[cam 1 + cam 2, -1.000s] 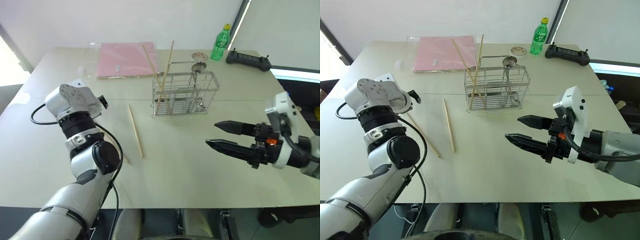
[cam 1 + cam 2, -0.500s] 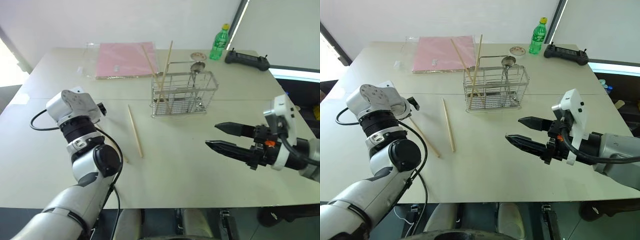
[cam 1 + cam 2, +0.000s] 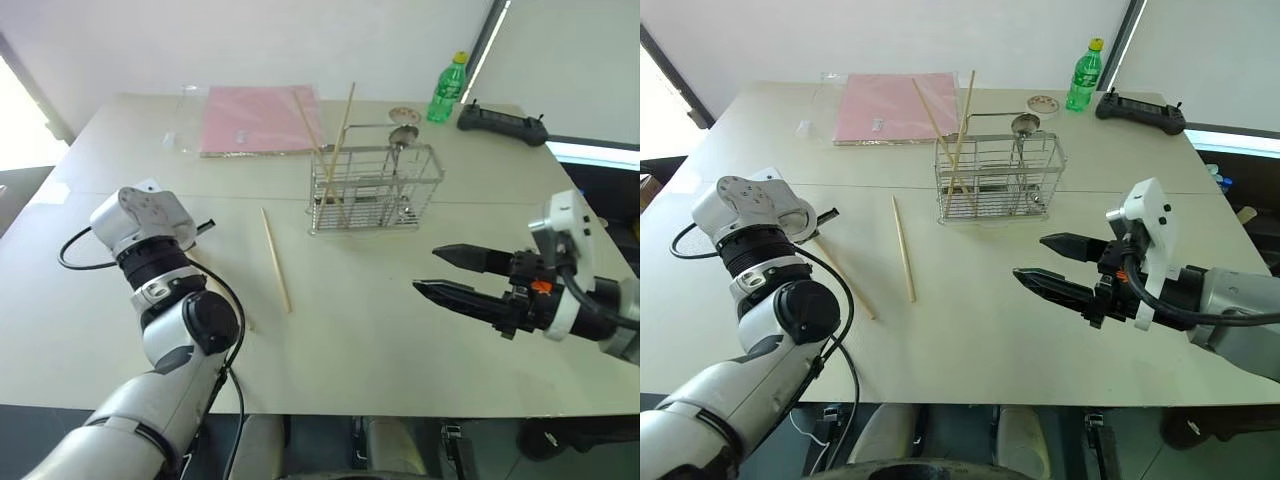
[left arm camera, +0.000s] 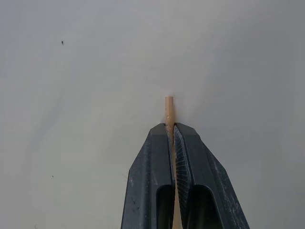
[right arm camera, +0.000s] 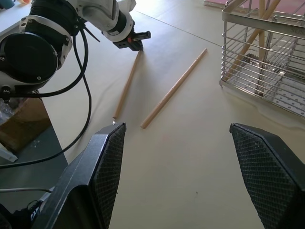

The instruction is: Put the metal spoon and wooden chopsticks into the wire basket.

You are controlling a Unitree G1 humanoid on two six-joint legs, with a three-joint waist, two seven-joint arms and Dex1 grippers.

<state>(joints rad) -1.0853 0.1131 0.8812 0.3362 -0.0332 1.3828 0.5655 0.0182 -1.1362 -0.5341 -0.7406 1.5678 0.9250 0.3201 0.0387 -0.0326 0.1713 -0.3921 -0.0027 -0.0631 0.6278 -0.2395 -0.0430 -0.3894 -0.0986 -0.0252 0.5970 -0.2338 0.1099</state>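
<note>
- The rectangular silver wire basket (image 3: pixel 377 186) is being seen far across the pale bench (image 3: pixel 400 330) from the left hand (image 5: pixel 135 43), with two pale wooden chopsticks (image 3: pixel 338 135) and the shiny metal spoon (image 3: pixel 404 136) already standing inside.
- The right hand (image 3: pixel 462 275) is being held spread and empty, nearer the basket.
- One pale wooden chopstick (image 4: pixel 169 110) is being pinched at its end by the left hand, its length running back towards the robot.
- Another loose chopstick (image 3: pixel 276 259) is lying just beside it, roughly parallel.

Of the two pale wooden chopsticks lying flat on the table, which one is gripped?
The one farther from the wire basket: the left gripper is shut on that chopstick's end. The nearer chopstick lies free.
</note>
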